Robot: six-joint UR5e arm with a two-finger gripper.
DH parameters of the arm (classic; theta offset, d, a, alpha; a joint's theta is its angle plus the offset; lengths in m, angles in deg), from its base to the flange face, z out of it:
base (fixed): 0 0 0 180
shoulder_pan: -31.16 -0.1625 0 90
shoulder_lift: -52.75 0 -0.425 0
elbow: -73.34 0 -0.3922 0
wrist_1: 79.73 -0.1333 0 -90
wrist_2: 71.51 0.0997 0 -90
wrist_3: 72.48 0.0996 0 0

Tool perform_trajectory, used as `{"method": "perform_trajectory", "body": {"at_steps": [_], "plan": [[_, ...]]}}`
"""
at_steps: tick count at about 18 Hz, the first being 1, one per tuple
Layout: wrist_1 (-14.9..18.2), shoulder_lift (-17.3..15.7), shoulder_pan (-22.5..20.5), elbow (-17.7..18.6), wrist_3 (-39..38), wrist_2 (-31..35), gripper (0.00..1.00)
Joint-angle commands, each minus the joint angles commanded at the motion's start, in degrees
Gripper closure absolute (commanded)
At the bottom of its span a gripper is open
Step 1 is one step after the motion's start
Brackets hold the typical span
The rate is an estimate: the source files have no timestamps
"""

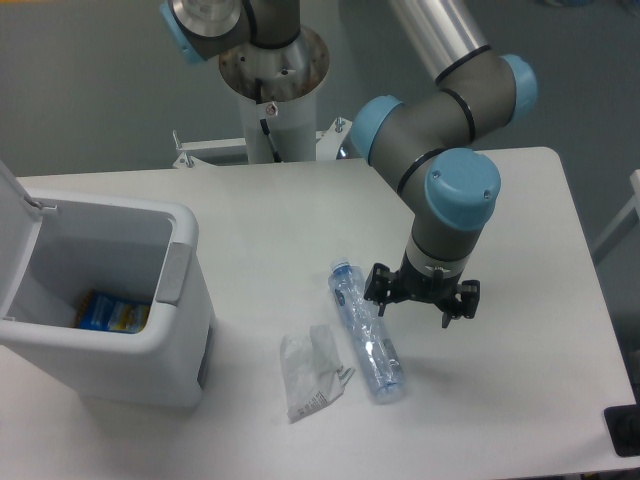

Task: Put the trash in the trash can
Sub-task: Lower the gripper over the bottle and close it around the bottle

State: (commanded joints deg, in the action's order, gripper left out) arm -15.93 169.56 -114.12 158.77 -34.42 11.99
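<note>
- Nearest the camera, a small crumpled whitish translucent wrapper with a printed label [312,374] lies flat on the white table [520,400], just left of the bottle's lower end and apart from it.
- Beside it, a long clear bluish crushed plastic bottle [366,330] lies on its side, cap end pointing away and up-left, base end nearer the camera.
- To the left stands the boxy white plastic trash can with rounded corners [120,350], its grey front latch tab [176,272] facing the bottle and its hinged white lid [14,235] thrown back, so the mouth is open. A small blue-and-yellow printed packet [112,313] sits inside on the bottom.
- Just right of the bottle's middle, the black two-finger gripper [421,296] hangs on the grey arm with blue joint caps [455,190], its fingers spread wide and holding nothing; it appears well above the table, though the height is hard to judge.
- Both pieces of trash are still out on the table, well apart from the can.
- My reading: the step is the approach to the bottle. To do it well, centre the gripper over the bottle's mid-length, turn the wrist so the fingers straddle its narrow width rather than its length, descend until the tips bracket the crushed body, then close gently, since thin plastic may buckle or slip sideways.
</note>
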Motion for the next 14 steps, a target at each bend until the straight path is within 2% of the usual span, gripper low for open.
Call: {"method": "perform_trajectory", "body": {"at_steps": [2,7,10,14], "plan": [[-0.35,1.23,0.7,-1.05,-3.86,0.0,0.0],[-4.91,5.53,3.51,-4.04,-11.87,0.44,0.0],[-6.76,6.68,3.87,-3.61,-13.37,1.14,0.0],[-6.94,7.47,4.04,-3.17,-13.37,2.63,0.0]]}}
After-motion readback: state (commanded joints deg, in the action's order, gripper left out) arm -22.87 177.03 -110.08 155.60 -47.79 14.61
